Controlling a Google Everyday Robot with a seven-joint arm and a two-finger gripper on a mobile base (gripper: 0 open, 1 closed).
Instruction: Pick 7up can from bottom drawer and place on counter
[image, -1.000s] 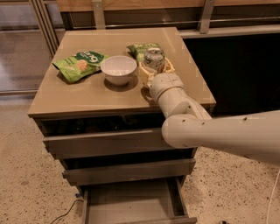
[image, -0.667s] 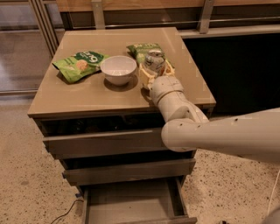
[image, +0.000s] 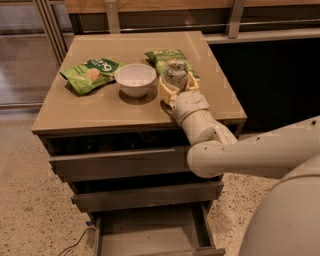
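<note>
The 7up can, silver-grey with a shiny top, stands upright at the right middle of the tan counter, right in front of a green snack bag. My gripper reaches in from the front right and is shut on the can, one pale finger on each side of it. I cannot tell whether the can's base rests on the counter. The bottom drawer is pulled out below, and its grey floor shows nothing in it.
A white bowl sits just left of the can. One green snack bag lies at the left, another behind the can. The two upper drawers are nearly closed. A dark wall stands at the right.
The can and gripper have sunk slightly toward the counter, and the forearm has shifted a little. Bowl, bags and drawers are unmoved.
</note>
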